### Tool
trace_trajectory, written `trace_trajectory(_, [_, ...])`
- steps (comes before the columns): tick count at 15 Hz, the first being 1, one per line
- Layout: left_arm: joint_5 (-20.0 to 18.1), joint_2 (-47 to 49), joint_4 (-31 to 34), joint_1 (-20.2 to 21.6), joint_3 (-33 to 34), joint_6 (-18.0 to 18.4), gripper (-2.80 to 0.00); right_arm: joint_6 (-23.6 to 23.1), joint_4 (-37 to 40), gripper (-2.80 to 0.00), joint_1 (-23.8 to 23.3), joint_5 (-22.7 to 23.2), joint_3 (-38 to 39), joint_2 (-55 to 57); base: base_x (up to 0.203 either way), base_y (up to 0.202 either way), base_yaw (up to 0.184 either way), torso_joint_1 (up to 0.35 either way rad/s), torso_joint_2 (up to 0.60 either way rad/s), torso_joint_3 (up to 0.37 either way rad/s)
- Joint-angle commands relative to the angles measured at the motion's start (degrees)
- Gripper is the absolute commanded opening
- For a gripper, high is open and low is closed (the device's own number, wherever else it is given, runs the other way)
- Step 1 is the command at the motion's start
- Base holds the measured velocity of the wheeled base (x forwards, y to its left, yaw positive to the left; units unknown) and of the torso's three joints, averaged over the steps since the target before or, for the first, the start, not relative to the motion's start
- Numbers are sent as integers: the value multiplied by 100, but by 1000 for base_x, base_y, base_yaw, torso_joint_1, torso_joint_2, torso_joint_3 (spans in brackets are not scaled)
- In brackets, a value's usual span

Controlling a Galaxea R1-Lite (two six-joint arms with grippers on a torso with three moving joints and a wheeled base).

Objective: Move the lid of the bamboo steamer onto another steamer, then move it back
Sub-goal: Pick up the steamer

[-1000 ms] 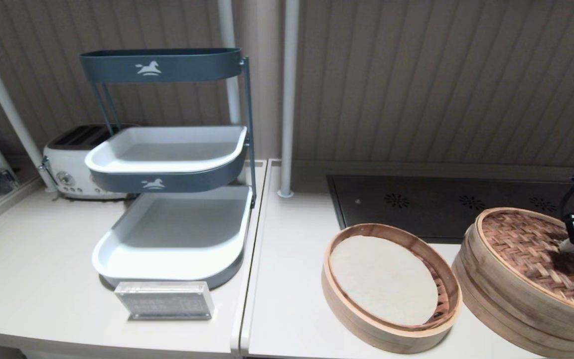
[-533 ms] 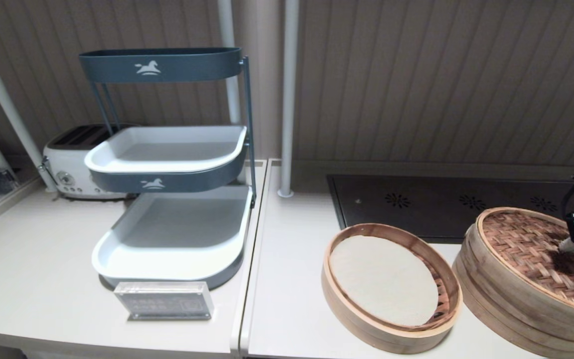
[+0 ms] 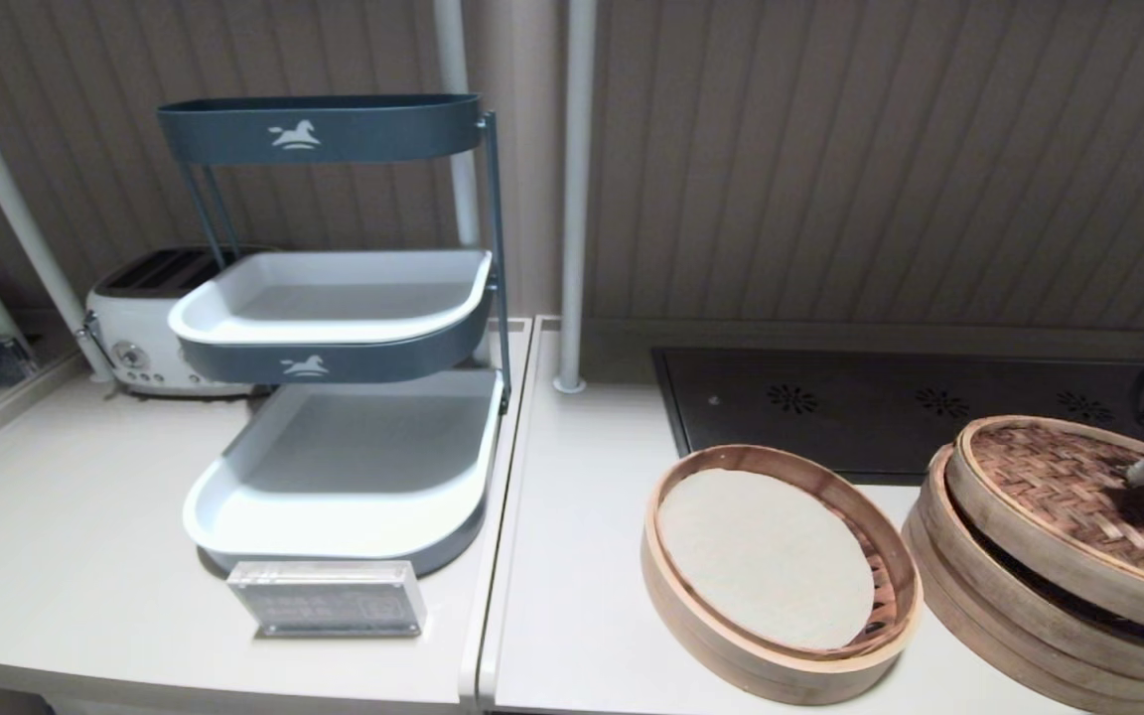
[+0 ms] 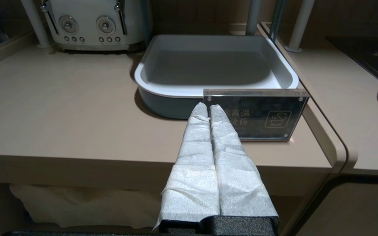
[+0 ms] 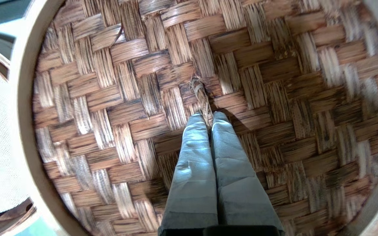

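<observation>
The bamboo steamer lid, reddish-brown herringbone weave in a pale hoop, hangs tilted just above its own steamer at the counter's right, with a dark gap between them. My right gripper is shut on the lid's small central knot; in the right wrist view the right gripper pinches the knot's straw loop over the lid. That steamer's dark inside is mostly hidden beneath. My left gripper is shut and empty, parked before the counter's front edge, out of the head view.
An open steamer basket with a pale round liner sits left of the stack. A black hob lies behind. Further left stand a three-tier tray rack, a toaster, an acrylic sign and a white post.
The lid has come up off the right steamer and tilted, opening a dark gap under it. My right gripper has risen a little with the knot.
</observation>
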Motion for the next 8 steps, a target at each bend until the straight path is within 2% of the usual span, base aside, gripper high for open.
trace_trajectory(1, [0,-17,-3,0,158,0,-280,-2,13,-280,0,9,-54,-54,0,0,0,0,0,0])
trace_trajectory(8, [0,-11,-3,0,158,0,-280,19,13,-280,68,18,-91,-239,0,0,0,0,0,0])
